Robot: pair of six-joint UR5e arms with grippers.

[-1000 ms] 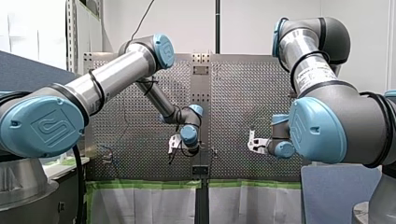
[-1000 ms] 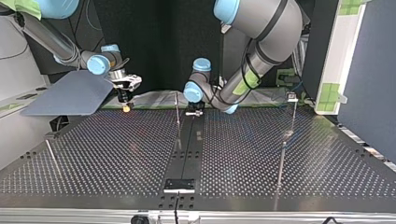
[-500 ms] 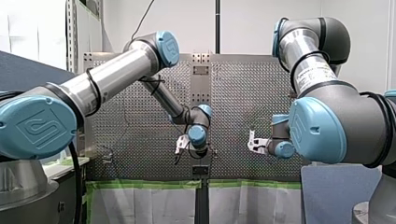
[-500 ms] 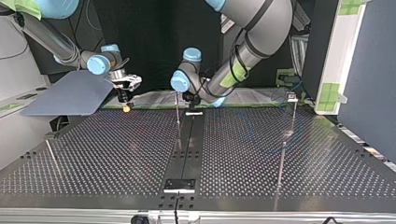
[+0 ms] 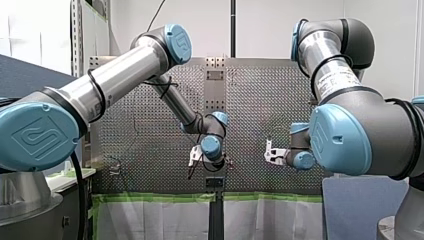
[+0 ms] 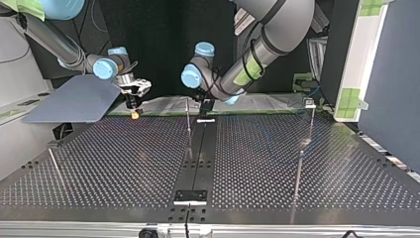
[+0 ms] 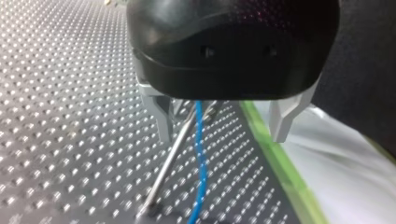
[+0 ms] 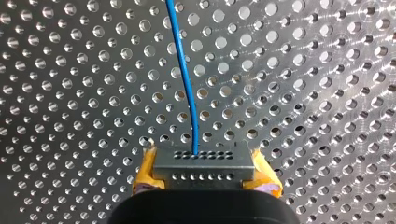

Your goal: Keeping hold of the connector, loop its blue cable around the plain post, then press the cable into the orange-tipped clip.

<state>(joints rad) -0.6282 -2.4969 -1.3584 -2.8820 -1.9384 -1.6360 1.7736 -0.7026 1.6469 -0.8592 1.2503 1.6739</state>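
You see my right arm's jaws clamped on the connector, well apart from the plain post; my left arm's jaws stand open, straddling the blue cable just beside that post.

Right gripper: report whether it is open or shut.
Shut on the connector: in the right wrist view the right gripper has its yellow pads against both its sides, with the blue cable leading away ahead.

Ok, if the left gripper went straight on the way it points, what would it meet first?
Probably the table: the post and cable seem to stand between the open jaws of the left gripper, so it should straddle them. Depth is unclear.
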